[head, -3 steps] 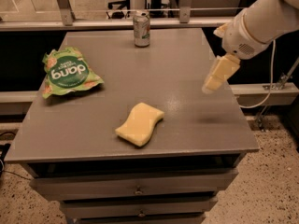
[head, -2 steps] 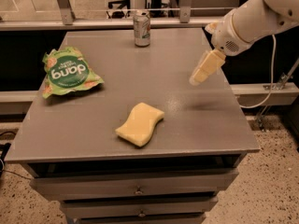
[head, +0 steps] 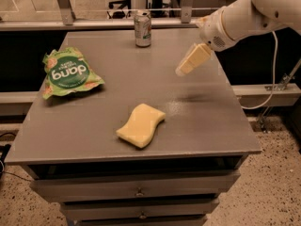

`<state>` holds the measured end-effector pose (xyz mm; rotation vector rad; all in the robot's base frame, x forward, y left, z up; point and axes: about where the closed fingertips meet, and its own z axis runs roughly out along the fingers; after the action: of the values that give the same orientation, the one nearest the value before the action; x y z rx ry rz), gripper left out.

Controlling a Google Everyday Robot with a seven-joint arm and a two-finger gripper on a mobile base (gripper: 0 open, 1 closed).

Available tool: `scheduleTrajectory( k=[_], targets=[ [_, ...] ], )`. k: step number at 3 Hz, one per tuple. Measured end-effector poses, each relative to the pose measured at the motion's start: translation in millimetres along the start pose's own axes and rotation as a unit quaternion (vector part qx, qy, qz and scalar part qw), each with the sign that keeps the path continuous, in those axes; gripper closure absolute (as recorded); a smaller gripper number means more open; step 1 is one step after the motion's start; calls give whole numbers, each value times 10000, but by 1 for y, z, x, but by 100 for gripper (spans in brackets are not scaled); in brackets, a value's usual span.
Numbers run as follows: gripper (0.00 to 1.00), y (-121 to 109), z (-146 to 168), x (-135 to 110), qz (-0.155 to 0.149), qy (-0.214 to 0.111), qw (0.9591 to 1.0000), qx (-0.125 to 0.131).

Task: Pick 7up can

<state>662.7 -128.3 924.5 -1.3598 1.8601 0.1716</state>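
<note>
We see the small cylindrical silvery-grey 7up can (head: 142,29) with its greenish label standing upright near the far edge of the flat grey tabletop (head: 211,121), a little right of the middle of that edge. The pale cream gripper (head: 192,60) hangs in the air above the right part of the table, pointing down and to the left, at the end of the thick white robot arm (head: 244,15) that reaches in from the upper right corner. The gripper is to the right of the can and nearer to us, well apart from it, and it touches nothing on the table. We cannot tell how far open it is; we see nothing held in it. On the left side of the table lies a crumpled green snack bag (head: 69,73) with white lettering, flat on the surface. Near the front edge, roughly in the middle, lies a yellow wavy-edged sponge (head: 140,125). Below the tabletop we see grey drawer fronts (head: 138,191) with small knobs.
</note>
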Motion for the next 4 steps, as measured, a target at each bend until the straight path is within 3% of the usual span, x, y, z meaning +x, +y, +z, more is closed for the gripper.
scheduleTrajectory(
  k=[1,2,3,4],
  targets=[
    [0,-4,6,0,47,-60,10000,43],
    [0,-30,36,-1,421,-462,9977,280],
    [0,-54,65,-8,800,-934,9914,448],
    [0,-81,97,-32,1008,-1551,9810,581]
  ],
)
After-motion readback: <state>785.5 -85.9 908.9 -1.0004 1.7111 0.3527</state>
